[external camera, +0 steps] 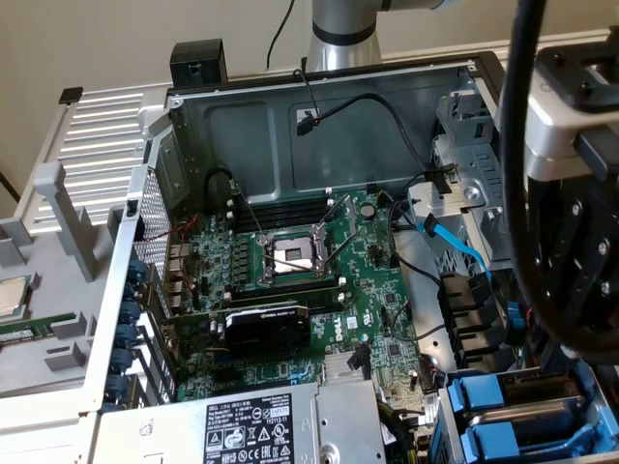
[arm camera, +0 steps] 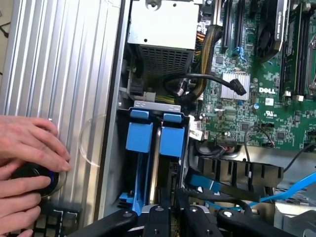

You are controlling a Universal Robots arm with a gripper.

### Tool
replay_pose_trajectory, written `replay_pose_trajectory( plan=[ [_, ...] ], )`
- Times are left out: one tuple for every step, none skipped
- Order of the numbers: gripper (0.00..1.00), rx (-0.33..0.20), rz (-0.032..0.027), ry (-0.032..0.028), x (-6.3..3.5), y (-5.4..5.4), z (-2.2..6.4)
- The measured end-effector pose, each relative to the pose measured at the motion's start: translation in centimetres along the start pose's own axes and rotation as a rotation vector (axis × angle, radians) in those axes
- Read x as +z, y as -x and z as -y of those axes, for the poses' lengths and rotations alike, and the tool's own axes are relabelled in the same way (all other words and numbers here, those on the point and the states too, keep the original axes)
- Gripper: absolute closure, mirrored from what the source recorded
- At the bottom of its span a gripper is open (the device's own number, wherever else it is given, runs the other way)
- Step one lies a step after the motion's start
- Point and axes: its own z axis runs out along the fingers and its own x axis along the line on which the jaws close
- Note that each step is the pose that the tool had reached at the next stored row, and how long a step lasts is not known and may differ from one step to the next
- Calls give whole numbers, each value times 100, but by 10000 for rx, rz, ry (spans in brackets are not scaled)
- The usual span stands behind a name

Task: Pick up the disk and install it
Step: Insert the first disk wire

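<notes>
No disk between near-shut jaws of gripper

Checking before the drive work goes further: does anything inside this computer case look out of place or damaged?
A black cable hangs off the back wall of the case with its plug free. The processor socket stands open, its clamp arms raised. Nothing looks spilled or broken.

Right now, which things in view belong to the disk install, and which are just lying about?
For the job:
disk
drive bay
gripper

Lying about:
graphics card
processor chip
blue cable
power supply
a person's hand
</notes>
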Motion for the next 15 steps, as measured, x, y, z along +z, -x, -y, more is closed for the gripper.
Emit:
replay_pose_trajectory(
  plan=[
    [83,47,3,2,1,0,0],
    [83,47,4,2,1,0,0],
    [83,48,4,2,1,0,0],
    [83,62,6,3,0,-3,-1],
    [83,190,14,7,0,-3,-1],
    [83,367,27,11,0,-2,0],
    [83,551,40,16,1,-2,0],
    [83,728,52,20,1,-2,0],
    [83,906,66,24,3,-2,0],
    [83,1078,80,29,5,-2,0],
    [83,1218,89,32,7,-2,0],
    [83,1311,94,35,7,-1,0],
    [83,1362,97,36,8,1,0],
    [83,1386,98,37,8,7,1],
    [83,1395,93,37,9,16,3]
  ],
)
